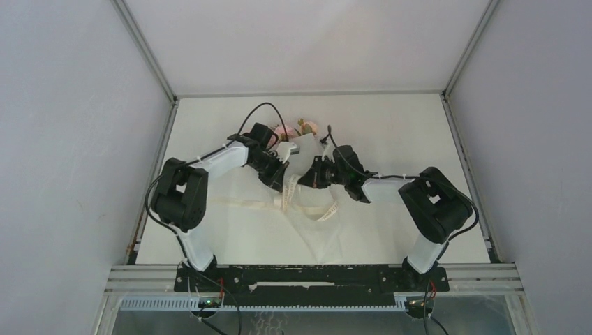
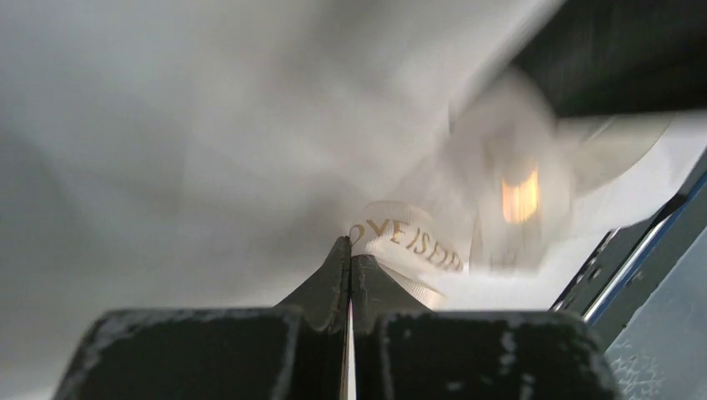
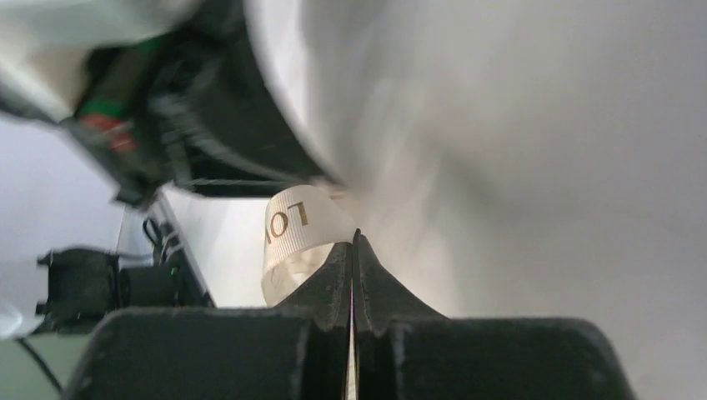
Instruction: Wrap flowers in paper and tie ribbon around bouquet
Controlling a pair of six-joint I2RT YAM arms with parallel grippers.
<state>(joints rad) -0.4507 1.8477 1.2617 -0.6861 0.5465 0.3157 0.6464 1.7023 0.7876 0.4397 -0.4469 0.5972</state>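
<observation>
— Tools first: two of them, and both are sitting with their fingers pressed tight together. The left tool (image 2: 350,250) is nipping the ribbon (image 2: 406,244) right at its tips, and the gold-lettered strip is curling away toward 3 o'clock in its own wrist view.
— And the right tool (image 3: 353,242)?
— It is doing the same. Its fingers are closed with no gap showing, and the ribbon is arching off the tips toward 10 o'clock.
— How many of each thing are you counting?
— One ribbon, one sheet of paper (image 1: 321,237) and one bunch of flowers (image 1: 287,130). At least two pink heads are showing from above. The arms are hiding the rest, so I am not counting blooms.
— Where is it all lying?
— Seen from overhead, the tools are meeting near the middle of the desk (image 1: 405,132), with the left one close at 9 o'clock of the right. The flowers are peeking out just beside them at 12 o'clock. The paper is spreading from under them toward 6 o'clock. The ribbon is drooping in a loose loop at 6 o'clock of the tools, with one tail running off toward 9 o'clock.
</observation>
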